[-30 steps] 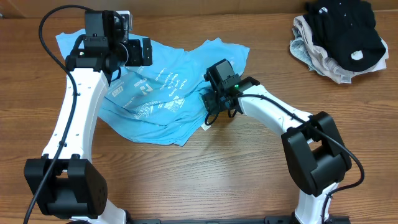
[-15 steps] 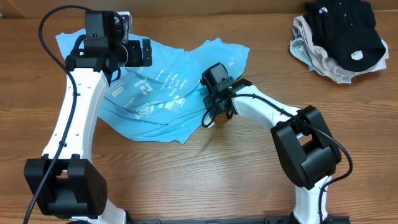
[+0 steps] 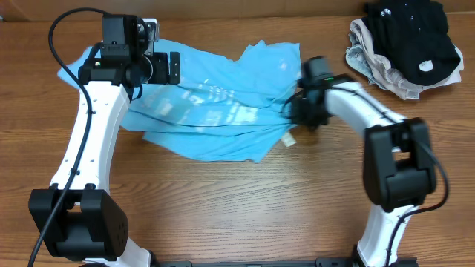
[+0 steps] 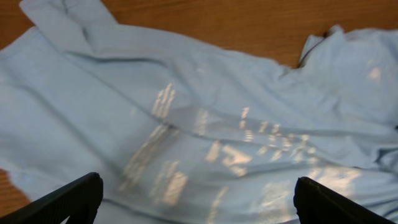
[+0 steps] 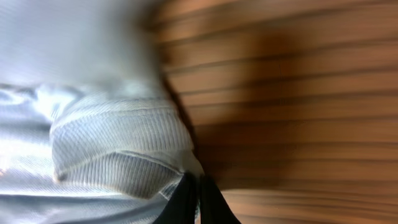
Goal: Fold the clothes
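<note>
Two arms reach over a wooden tabletop [image 3: 260, 200], and from overhead the sky-blue T-shirt [image 3: 215, 119] lies rumpled between them, across the far middle of the wood. The left claw [image 3: 162, 52] hangs above the shirt's far left part with its jaws spread wide and nothing in them. The right claw [image 3: 295, 115] sits at the shirt's right edge, and the cloth runs in long creases toward it. A small white tag [image 3: 286, 139] pokes out of the shirt just by that claw. Only this view takes in the far right corner, where a black garment [image 3: 412, 33] lies heaped on a beige-and-white cloth [image 3: 371, 63], well apart from the shirt.

The left wrist camera looks down on the T-shirt [image 4: 199, 124], showing white printed lines [image 4: 230, 149] that the overhead view only hints at. The left claw [image 4: 202, 202] shows just its dark fingertips [image 4: 68, 199] in the bottom corners, far apart, touching no cloth.

The right wrist picture is blurred. Still, it shows a ribbed band [image 5: 118, 155] of the T-shirt up close, and the right claw [image 5: 196, 199] with its dark jaws pressed together on the cloth at that band's lower edge, bare wood to the right.
</note>
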Available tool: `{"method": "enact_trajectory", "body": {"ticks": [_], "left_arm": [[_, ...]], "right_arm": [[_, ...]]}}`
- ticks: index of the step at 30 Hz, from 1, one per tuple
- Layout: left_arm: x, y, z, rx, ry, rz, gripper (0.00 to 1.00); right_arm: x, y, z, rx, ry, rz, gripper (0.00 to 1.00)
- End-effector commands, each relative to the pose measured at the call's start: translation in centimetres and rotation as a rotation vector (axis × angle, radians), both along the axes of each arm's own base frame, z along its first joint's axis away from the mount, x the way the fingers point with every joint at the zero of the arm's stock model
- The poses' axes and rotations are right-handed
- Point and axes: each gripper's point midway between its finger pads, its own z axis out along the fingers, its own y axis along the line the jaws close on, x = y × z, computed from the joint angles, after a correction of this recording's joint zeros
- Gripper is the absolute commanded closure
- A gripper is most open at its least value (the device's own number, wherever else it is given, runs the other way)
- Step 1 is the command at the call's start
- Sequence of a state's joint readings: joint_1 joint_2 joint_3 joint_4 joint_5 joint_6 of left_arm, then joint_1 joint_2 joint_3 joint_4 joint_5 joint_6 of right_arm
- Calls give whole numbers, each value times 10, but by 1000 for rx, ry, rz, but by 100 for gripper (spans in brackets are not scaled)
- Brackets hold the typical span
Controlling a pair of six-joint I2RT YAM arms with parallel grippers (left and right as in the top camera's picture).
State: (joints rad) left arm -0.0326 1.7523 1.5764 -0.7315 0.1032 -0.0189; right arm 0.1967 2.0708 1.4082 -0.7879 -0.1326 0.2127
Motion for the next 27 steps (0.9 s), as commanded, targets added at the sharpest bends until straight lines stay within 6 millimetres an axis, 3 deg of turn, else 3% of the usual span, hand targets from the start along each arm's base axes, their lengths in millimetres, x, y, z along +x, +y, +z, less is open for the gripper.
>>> {"method": "enact_trajectory", "body": {"ticks": [1, 5, 9, 12, 15, 17, 23, 27], "left_arm": [[-5, 12, 5, 68, 6, 23, 0], [-17, 25, -20, 116, 107, 63, 0], [-25, 47, -52, 127, 222, 143, 0], [-27, 65, -71, 89, 278, 201, 0], [-26, 85, -80, 62, 293, 243, 0], [-26, 102, -83, 56, 289, 281, 0], [-25, 160, -89, 47, 261, 394, 1], [-26, 177, -108, 35, 289, 433, 8]], "right_arm": [[0, -50, -6, 35, 48, -149, 96], [8, -95, -1, 110, 40, -257, 95], [16, -121, 14, 220, 9, -305, 95], [25, -121, 33, 319, -35, -247, 87], [28, -121, 50, 322, -53, -182, 57], [29, -116, 62, 317, -51, -143, 49], [29, -90, 83, 318, -29, -76, 44], [26, -75, 82, 305, -12, -42, 44]]}}
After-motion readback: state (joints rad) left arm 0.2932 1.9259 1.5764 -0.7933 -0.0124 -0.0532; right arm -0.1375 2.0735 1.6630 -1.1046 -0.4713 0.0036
